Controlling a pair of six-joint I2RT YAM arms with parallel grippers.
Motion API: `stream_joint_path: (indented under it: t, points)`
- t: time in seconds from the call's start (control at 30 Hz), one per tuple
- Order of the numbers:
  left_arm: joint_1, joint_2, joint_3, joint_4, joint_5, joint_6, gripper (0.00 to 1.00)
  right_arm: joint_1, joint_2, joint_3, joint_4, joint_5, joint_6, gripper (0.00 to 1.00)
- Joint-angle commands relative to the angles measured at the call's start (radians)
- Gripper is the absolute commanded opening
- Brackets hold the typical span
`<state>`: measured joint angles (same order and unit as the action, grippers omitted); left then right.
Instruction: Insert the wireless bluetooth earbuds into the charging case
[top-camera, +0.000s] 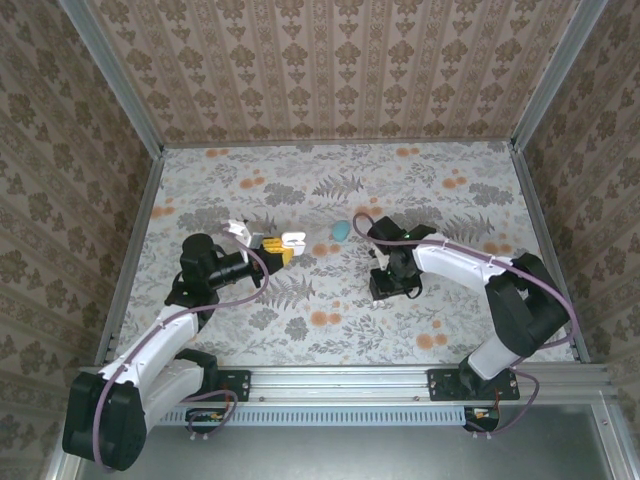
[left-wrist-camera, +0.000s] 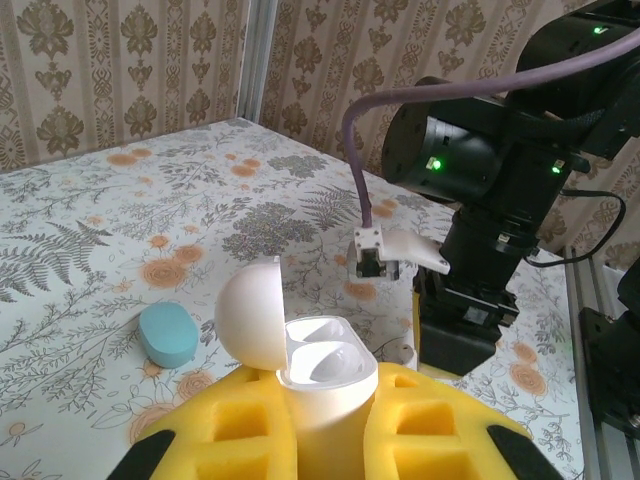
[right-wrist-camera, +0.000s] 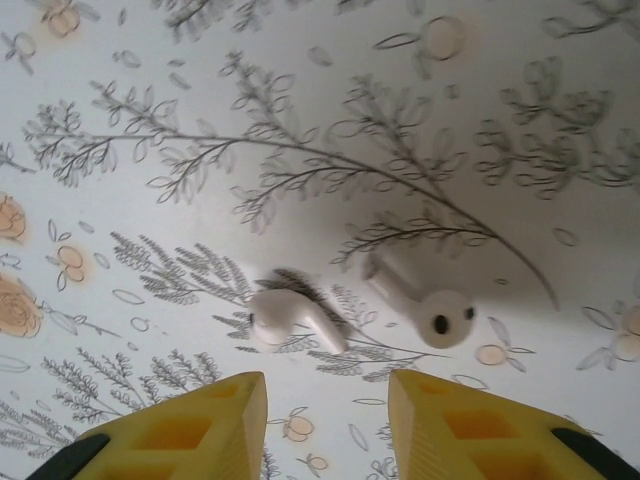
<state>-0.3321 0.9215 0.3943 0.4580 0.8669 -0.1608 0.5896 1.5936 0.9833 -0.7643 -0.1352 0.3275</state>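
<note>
The open case is gripped by the left fingers; the right fingers are held apart over two earbuds; one could be knocked away by a crooked pinch.

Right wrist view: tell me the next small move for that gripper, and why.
Probably lower the right gripper and nudge it forward so its open jaws straddle the earbud lying ahead of them. It and the second earbud lie loose on the table just beyond the fingertips, nothing between the jaws. The left gripper holds the case open, both wells empty.
</note>
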Motion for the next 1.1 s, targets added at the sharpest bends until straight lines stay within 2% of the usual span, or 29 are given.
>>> stream_joint_path:
  t: [0.0, 0.8, 1.07]
  points:
    - [0.002, 0.001, 0.029, 0.034, 0.025, -0.001, 0.00, 0.025, 0.051, 0.044, -0.001, -0.031, -0.055, 0.38]
    - [0.000, 0.037, 0.035, 0.049, 0.039, -0.007, 0.00, 0.022, 0.164, 0.055, 0.020, -0.060, -0.102, 0.36]
    - [0.000, 0.027, 0.028, 0.046, 0.031, -0.003, 0.00, 0.019, 0.155, 0.039, 0.013, -0.052, 0.005, 0.31]
